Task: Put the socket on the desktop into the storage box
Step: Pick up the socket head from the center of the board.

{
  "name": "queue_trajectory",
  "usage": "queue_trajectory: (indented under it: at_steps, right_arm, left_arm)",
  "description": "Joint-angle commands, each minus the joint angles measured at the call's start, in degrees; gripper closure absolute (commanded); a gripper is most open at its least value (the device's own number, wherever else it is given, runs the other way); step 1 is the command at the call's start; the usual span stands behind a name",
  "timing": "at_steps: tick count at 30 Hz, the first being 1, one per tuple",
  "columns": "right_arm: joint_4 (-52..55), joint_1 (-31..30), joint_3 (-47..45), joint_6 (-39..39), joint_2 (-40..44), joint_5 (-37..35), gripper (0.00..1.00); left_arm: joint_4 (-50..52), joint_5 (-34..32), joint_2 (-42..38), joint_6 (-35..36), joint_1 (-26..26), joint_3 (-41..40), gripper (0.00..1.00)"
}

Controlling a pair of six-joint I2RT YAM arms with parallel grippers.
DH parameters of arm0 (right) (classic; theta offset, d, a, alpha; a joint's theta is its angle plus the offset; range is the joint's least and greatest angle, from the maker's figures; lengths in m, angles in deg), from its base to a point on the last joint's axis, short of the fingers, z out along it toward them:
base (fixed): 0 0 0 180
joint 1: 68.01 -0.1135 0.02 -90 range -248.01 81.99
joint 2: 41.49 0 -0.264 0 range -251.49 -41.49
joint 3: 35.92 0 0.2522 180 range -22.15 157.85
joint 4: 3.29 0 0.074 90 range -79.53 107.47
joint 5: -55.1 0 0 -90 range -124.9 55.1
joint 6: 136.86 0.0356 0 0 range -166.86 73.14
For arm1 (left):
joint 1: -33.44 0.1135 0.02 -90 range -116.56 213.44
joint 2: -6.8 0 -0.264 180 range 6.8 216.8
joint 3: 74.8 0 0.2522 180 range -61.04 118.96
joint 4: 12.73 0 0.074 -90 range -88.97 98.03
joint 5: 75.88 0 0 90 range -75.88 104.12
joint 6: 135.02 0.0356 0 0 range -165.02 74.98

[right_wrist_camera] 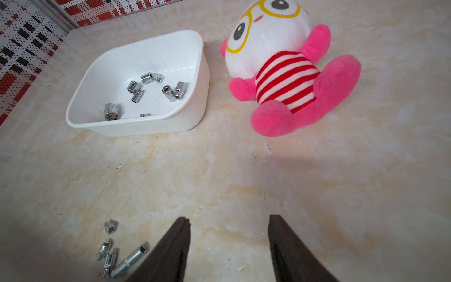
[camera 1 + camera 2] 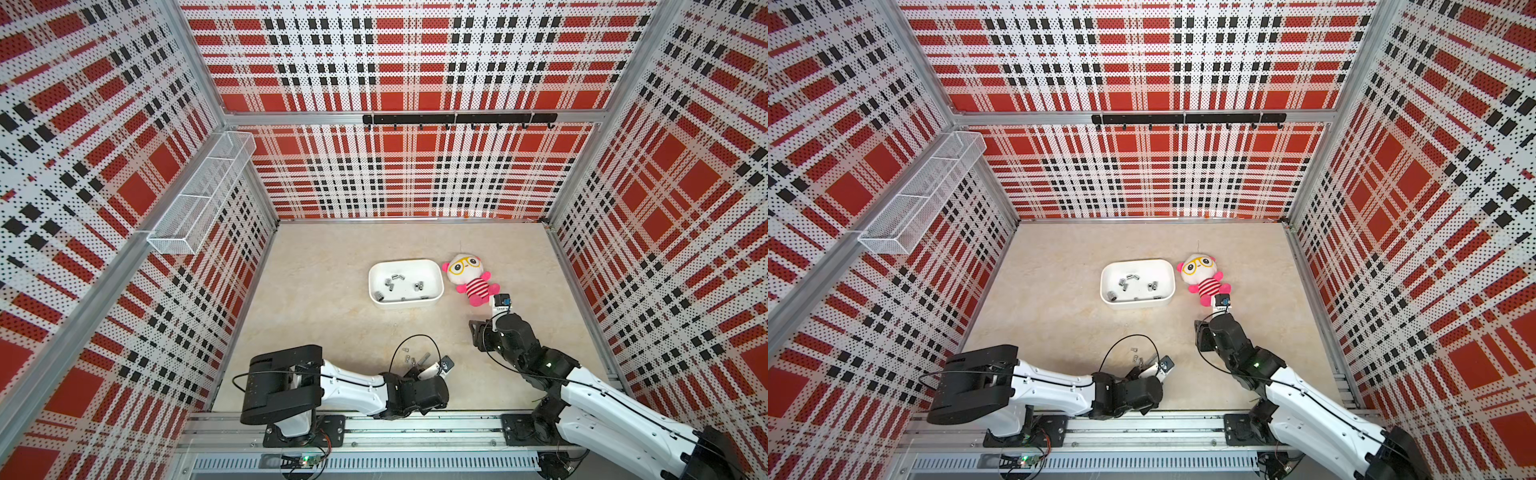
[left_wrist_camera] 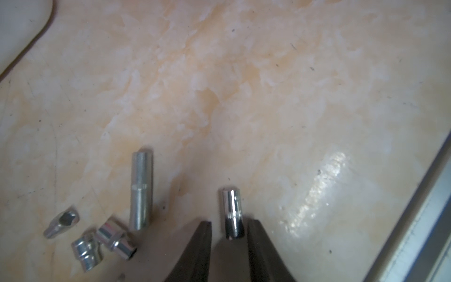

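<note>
Chrome socket, on the desktop at the open fingertips of left end effector

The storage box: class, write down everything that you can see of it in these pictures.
The storage box is a white, shallow, smooth-walled tub of glossy plastic with rounded corners, open-topped. It stands upright on the marbled desktop, beside the plush doll with a narrow gap between. Several shiny metal sockets lie loose on its floor; nothing else touches it.
</note>
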Motion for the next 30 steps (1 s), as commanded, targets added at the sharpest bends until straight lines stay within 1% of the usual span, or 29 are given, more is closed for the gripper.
queue_trajectory:
  at_steps: [1, 5, 10, 19, 23, 27, 30]
  right_arm:
    - [-0.88, -0.17, -0.57, -0.30, 0.63, 0.17, 0.42]
    - [-0.89, -0.17, -0.62, -0.40, 0.82, 0.24, 0.42]
    - [-0.95, -0.19, -0.67, -0.34, 0.98, 0.30, 0.42]
    - [-0.58, -0.19, -0.82, -0.31, 2.03, -0.01, 0.42]
    - [-0.53, -0.19, -0.85, -0.25, 2.36, -0.07, 0.42]
    - [-0.44, -0.18, -0.85, -0.25, 2.65, -0.09, 0.42]
    - [-0.35, -0.17, -0.85, -0.30, 2.90, -0.01, 0.42]
  left_arm:
    - [1.67, -1.09, 0.28, -0.51, 0.28, 0.49, 0.67]
    - [1.11, -0.02, 1.31, 0.03, 0.35, 0.96, 0.66]
    - [1.55, -0.22, 3.24, 0.31, 0.35, 1.94, 0.67]
    - [2.17, -0.80, 3.51, 0.22, 0.44, 1.99, 0.82]
    - [2.43, -1.30, 2.91, 0.04, 0.44, 1.90, 0.82]
    - [2.54, -1.44, 2.65, -0.03, 0.44, 1.81, 0.86]
    - [2.52, -2.78, 1.76, -0.06, 0.36, 1.81, 0.96]
